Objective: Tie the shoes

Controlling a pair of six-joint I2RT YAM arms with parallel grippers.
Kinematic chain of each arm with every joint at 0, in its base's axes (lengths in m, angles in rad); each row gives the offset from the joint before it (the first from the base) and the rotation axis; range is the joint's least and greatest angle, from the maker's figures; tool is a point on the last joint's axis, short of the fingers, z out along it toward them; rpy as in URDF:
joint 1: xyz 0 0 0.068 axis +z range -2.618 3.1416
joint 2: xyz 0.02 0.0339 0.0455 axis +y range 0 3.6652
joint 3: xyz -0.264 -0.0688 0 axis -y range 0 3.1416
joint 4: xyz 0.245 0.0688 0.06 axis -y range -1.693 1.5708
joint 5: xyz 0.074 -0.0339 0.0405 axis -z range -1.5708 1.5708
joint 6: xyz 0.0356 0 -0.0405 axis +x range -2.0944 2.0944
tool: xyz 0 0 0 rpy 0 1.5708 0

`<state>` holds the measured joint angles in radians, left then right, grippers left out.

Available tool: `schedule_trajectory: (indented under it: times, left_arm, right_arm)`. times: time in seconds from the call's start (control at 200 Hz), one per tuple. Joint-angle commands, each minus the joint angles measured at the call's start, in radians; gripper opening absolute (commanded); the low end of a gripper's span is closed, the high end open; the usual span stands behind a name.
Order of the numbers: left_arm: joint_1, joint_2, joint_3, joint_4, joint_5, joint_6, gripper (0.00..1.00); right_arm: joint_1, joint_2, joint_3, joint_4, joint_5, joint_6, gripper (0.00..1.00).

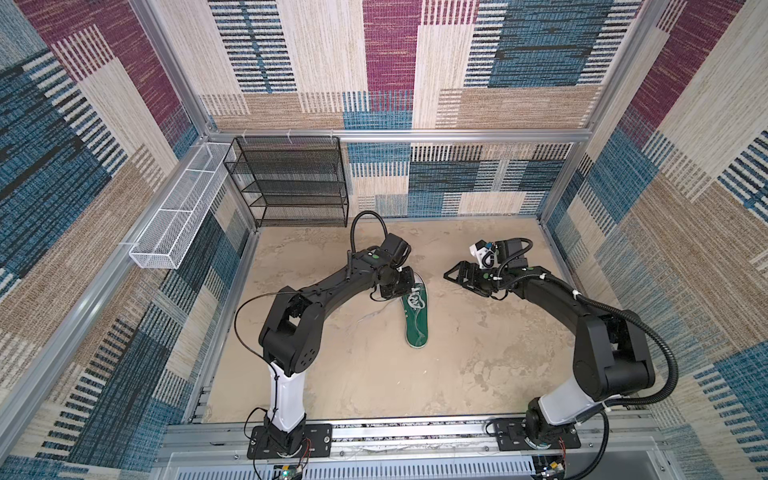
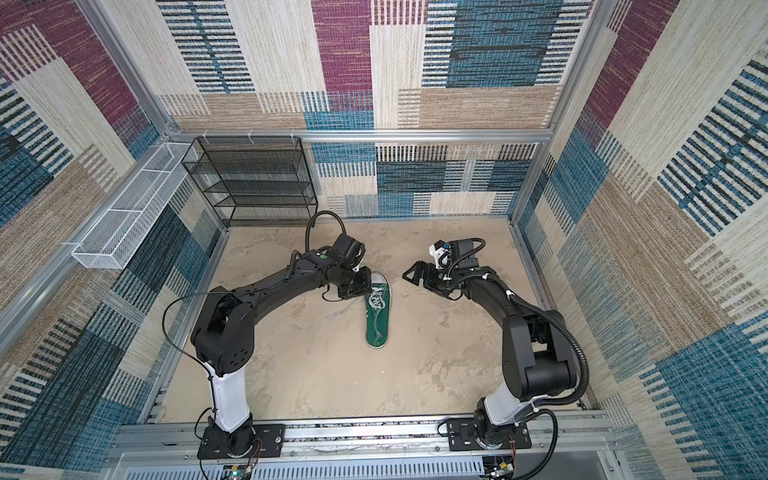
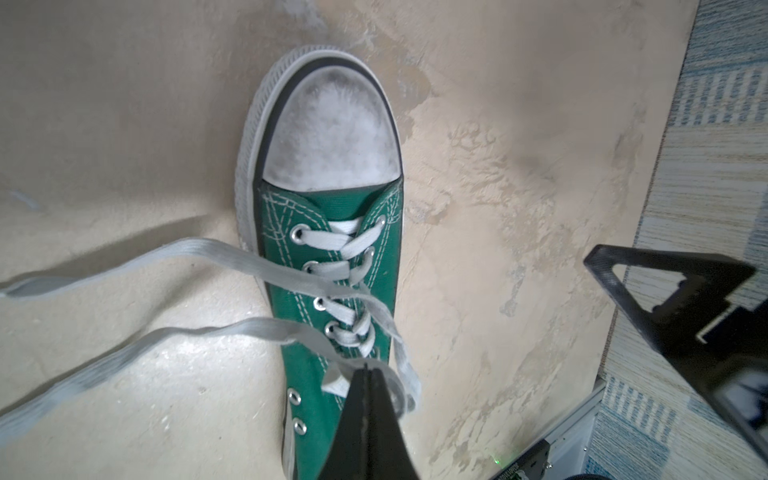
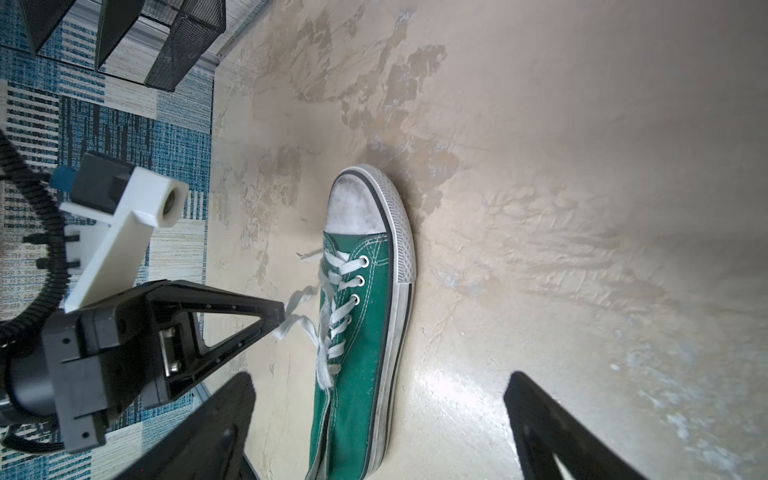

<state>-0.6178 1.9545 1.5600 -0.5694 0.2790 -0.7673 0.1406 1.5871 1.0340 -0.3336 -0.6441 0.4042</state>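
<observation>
sneaker: the green sneaker point(image 1: 415, 316) is lying flat on its sole near the middle of the table point(image 1: 374, 382), with its white toe cap point(image 3: 332, 137) pointing toward the back wall.
laces: the laces point(image 3: 345, 266) are crossing through the eyelets but are not forming any knot or bow. two loose strands point(image 3: 187, 249) are trailing onto the table on the left arm's side.
left gripper: the left gripper point(image 3: 365, 370) is sitting over the tongue by the upper eyelets, fingers clenched tight and seemingly pinching a bit of lace point(image 4: 299, 322) at the very tips.
right gripper: the right gripper point(image 4: 380, 375) is hovering beside the sneaker, apart from it, fingers spread wide and holding nothing.
step in hand: probably gathering the lace ends for the first crossing.
doing it well: the pinch is looking shallow, so pulling slowly along the lace is safer than jerking. the right gripper should be reaching for a free strand, not the crossed part.
risk: the light sneaker may be dragging or tipping if the lace is going taut.
</observation>
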Motion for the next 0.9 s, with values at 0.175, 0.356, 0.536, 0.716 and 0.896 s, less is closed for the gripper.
schedule_trajectory:
  times: [0.175, 0.356, 0.536, 0.716, 0.896]
  left_arm:
    - [-0.003, 0.022, 0.044, 0.045, 0.054, -0.07, 0.0]
    - [-0.011, 0.033, 0.045, 0.07, 0.075, -0.094, 0.0]
    - [-0.023, 0.052, 0.046, 0.101, 0.089, -0.124, 0.0]
    - [-0.026, 0.078, 0.063, 0.116, 0.076, -0.142, 0.0]
    - [-0.026, 0.1, 0.061, 0.133, 0.068, -0.154, 0.0]
  right_arm:
    - [-0.003, -0.003, -0.005, 0.025, -0.016, 0.001, 0.96]
    - [-0.004, -0.004, -0.009, 0.026, -0.017, -0.001, 0.96]
    - [-0.005, -0.005, -0.014, 0.031, -0.022, 0.006, 0.96]
    - [-0.004, -0.012, -0.046, 0.06, -0.045, 0.003, 0.95]
    - [0.003, 0.003, -0.124, 0.142, -0.078, -0.023, 0.76]
